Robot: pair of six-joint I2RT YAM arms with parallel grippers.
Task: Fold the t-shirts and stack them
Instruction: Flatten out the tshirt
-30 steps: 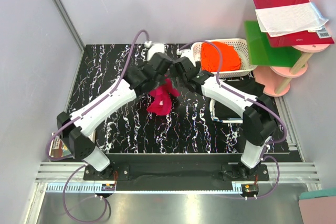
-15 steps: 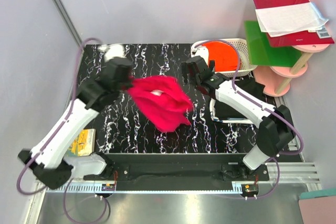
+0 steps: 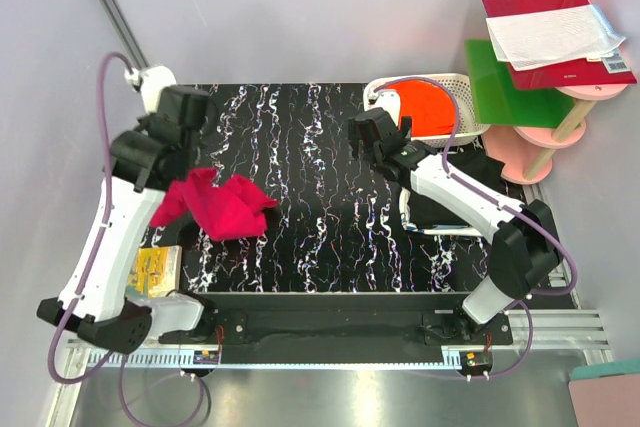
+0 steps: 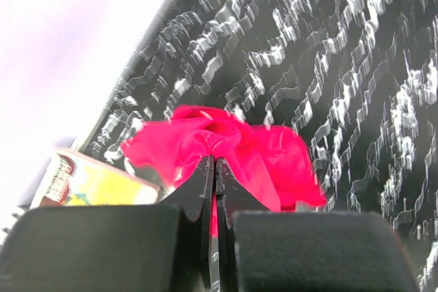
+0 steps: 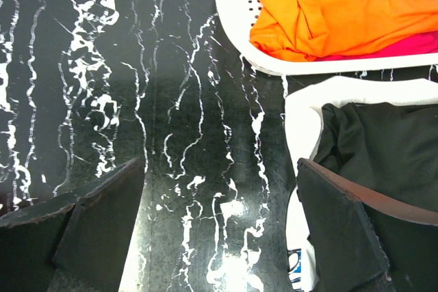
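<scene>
Left jaws: fully closed, pinching a bunched fold of the soft magenta-pink cloth t-shirt [image 4: 226, 145]. On the left wrist view the two fingers [image 4: 195, 189] meet with cloth squeezed in the seam, and nothing else is in the grip.

The pink shirt [image 3: 215, 205] is crumpled, not spread. It hangs from the left arm [image 3: 120, 197] over the left side of the black white-veined marble-pattern desk [image 3: 320, 217]. Can't tell whether its lower folds rest on the desk or hang just clear.

A flat yellow printed packet [image 3: 158, 269] lies at the desk's left near edge, just beside the shirt. It also shows low on the left of the wrist view [image 4: 89, 182].

Right jaws: spread wide, nothing between them, touching nothing. They hover over bare desk [image 5: 185, 121], just left of the white perforated plastic basket [image 5: 233, 11].

The bright orange cloth t-shirt [image 5: 342, 5] is loosely folded in that basket [image 3: 470, 97], at the far right of the desk. A strip of magenta cloth [image 5: 410, 44] shows under it.

The black cloth t-shirt [image 5: 383, 148] lies near the basket, on its near side, on something white-edged that I can't identify. On the top view it sits under and right of the right arm [image 3: 450, 187].

Off the desk, far right: a stiff red booklet with white paper [image 3: 555, 32] on a pink round stand [image 3: 570, 112].
</scene>
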